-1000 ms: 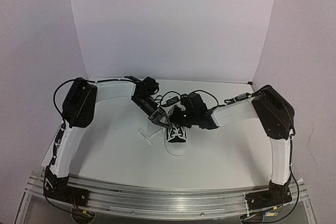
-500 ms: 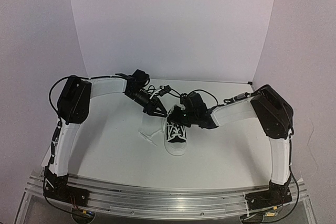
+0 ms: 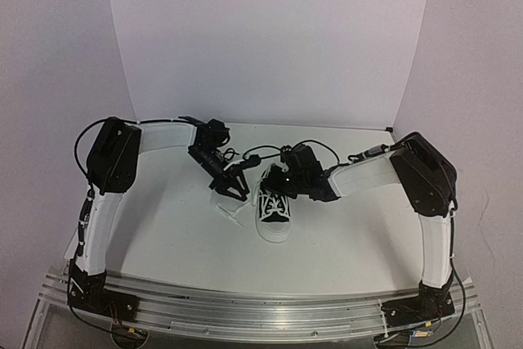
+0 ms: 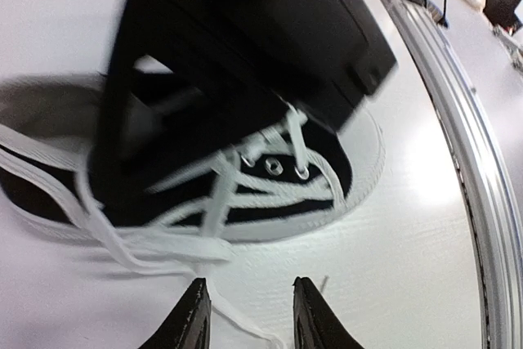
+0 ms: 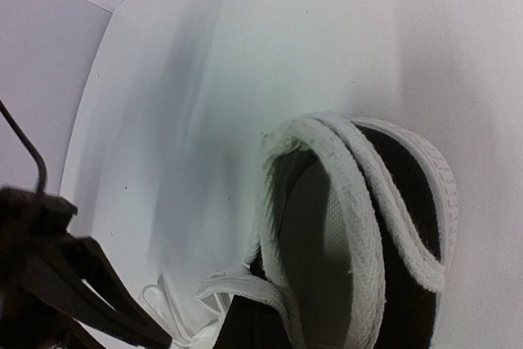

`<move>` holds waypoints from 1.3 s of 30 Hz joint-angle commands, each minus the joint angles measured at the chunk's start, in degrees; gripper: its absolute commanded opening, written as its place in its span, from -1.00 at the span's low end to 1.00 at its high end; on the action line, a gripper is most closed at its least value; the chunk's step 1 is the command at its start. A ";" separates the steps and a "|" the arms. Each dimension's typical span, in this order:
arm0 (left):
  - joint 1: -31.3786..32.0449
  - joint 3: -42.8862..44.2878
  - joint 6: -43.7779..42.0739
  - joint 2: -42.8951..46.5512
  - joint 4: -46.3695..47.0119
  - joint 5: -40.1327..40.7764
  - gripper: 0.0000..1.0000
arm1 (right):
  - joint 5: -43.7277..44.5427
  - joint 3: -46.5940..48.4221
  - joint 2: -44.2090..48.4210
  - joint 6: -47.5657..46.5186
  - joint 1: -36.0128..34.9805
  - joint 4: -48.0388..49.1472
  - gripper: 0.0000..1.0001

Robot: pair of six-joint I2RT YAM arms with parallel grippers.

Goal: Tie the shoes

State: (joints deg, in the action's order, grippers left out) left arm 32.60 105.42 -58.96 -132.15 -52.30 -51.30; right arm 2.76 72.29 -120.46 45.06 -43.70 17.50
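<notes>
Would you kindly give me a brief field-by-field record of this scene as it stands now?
Shoe: black, white toe cap, toe toward the arm bases
Laces: untied, loose ends on the table left of the shoe
Left gripper: open, low beside the laces
Right gripper: over the shoe's heel end, grip unclear

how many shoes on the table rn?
1. The black sneaker lies mid-table, toe cap toward the arm bases, beside the left gripper. No second shoe shows in any view.
</notes>
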 commanded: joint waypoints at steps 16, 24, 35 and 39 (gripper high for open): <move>-3.99 5.62 -7.23 6.55 -1.22 3.08 -0.31 | 0.77 -0.35 -1.58 0.41 0.46 -3.31 -1.00; -5.51 1.74 6.47 1.25 20.45 1.63 -0.35 | 0.44 0.12 -1.51 -0.06 0.47 -3.26 -1.00; -1.41 5.06 7.96 -5.71 19.71 -0.66 -0.13 | -0.11 0.38 -1.89 -0.09 0.43 -3.26 -1.00; -0.34 2.95 8.54 -4.80 21.84 -1.05 -0.12 | -0.58 1.04 -2.58 -0.22 0.46 -3.26 -1.00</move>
State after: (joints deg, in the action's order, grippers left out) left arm 31.94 109.25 -50.76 -139.57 -32.81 -49.24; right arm 2.52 72.34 -120.69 45.25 -43.75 17.15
